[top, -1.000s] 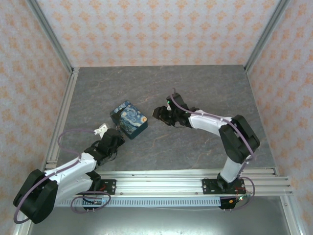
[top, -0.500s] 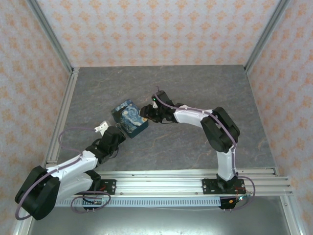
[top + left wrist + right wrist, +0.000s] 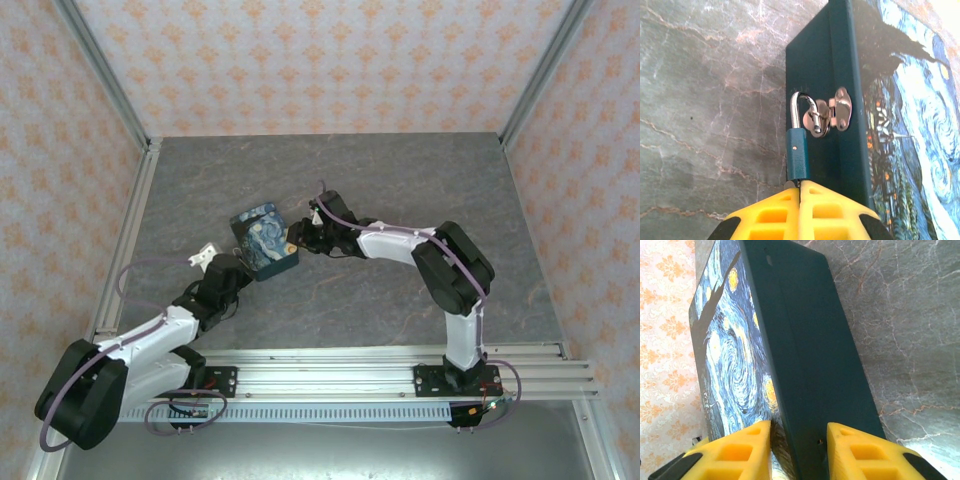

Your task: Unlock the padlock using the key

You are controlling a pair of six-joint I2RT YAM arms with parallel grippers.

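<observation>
The small teal padlock (image 3: 797, 152) hangs by its silver shackle from the hasp (image 3: 836, 111) on the dark side of the starry-night box (image 3: 264, 240). My left gripper (image 3: 800, 184) is shut right at the padlock's bottom end. A thin sliver of grey metal, the key (image 3: 789, 184), shows between its tips where they meet the lock. My right gripper (image 3: 799, 432) straddles the box's opposite edge. One yellow finger (image 3: 747, 447) lies on the painted lid (image 3: 735, 365) and the other against the dark side wall (image 3: 810, 355).
The box lies left of centre on the grey marbled table (image 3: 420, 180). A small white piece (image 3: 203, 256) sits beside my left wrist. Metal frame rails (image 3: 120, 250) and patterned walls close in the table's left, right and back.
My right gripper has swung left to the box and closed down onto its edge. The box has stayed in about the same place. My left gripper has stayed shut at the padlock.
</observation>
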